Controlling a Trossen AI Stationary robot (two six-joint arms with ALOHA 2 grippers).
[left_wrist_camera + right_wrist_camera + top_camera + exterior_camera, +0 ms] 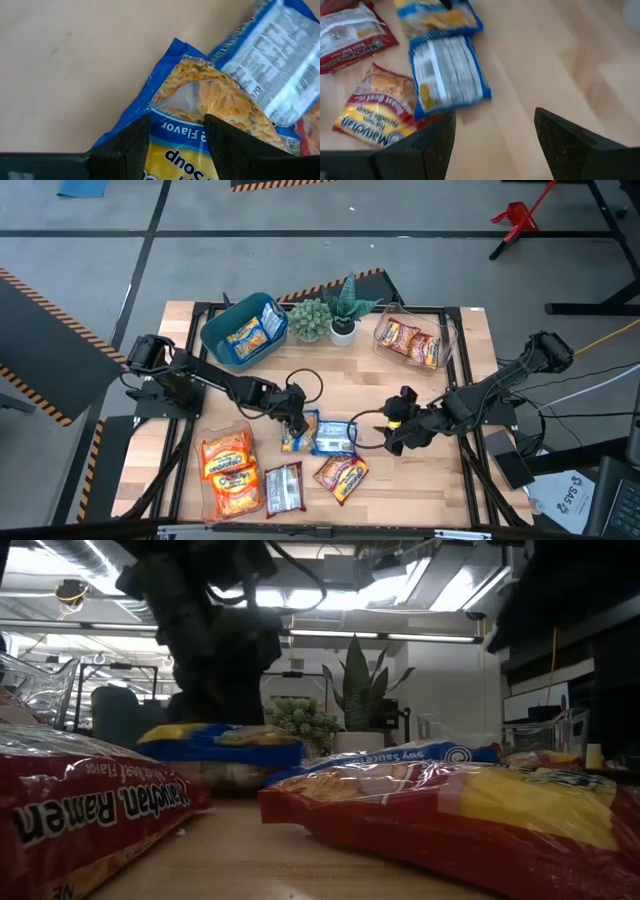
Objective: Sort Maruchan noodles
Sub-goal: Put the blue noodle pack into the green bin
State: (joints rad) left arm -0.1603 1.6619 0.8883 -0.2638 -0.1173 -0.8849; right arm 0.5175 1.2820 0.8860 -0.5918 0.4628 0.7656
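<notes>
My left gripper (296,423) is hanging over the near-left end of a blue-and-yellow packet (298,434) at mid-table, its fingers (125,145) standing apart astride the packet's printed face, and from the wrist view I cannot tell whether the pads are touching the film. The packet's lower half is running out of that view; only "Flavor" and part of "Soup" are reading there, upside down. A second blue packet (335,436) is lying back-side up just beside the first and overlapping its edge, showing a white nutrition panel and barcode too small to read. My right gripper (398,430) is hovering to the right of this pair with jaws spread wide and nothing between them, over bare table (400,490). A red-and-yellow packet (377,111) near the front is reading "Maruchan" and "Ramen Noodle Soup", with what looks like "Roast Beef". A dark red packet (283,487) beside it is showing "Maruchan" on its white back. In the low view a red wrapper (75,805) is cut off at the left edge, reading "Maruchan Ramen" inverted. Orange packets (229,468) are sitting stacked in a clear tub at front left, labels too small to read. The teal bin (243,330) is holding blue-yellow packets; the clear tub (409,340) at back right is holding red ones, partly hidden by glare.
</notes>
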